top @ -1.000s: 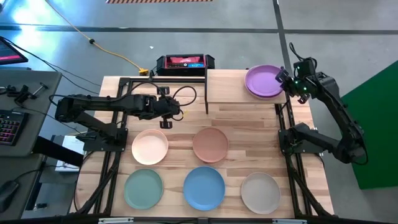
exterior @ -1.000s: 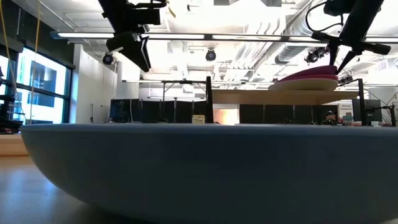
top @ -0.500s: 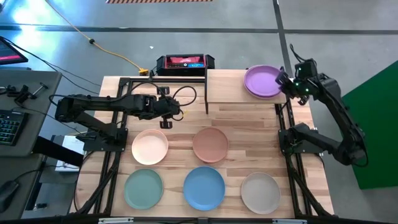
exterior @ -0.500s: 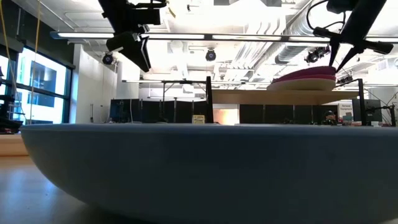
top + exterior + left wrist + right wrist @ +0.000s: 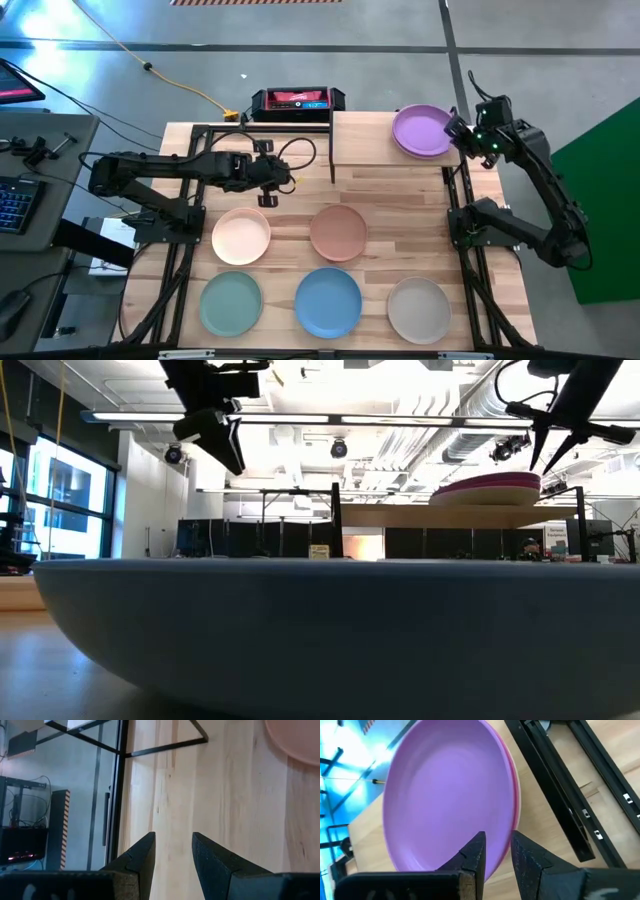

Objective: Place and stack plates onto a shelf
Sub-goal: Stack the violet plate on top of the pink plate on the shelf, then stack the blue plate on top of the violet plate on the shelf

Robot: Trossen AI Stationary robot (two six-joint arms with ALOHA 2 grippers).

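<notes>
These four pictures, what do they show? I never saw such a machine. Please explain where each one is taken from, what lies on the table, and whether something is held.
It is a robot with two dark arms at a wooden table. One picture looks down from above. One looks level across the tabletop, with the blue plate filling it. Two come from cameras on the wrists.

On the table lie five plates: peach, brown, green, blue and beige. On the shelf a purple plate sits on a pink one.

The left gripper hangs open above bare wood and holds nothing. The right gripper is at the purple plate's rim, slightly open, gripping nothing.
</notes>
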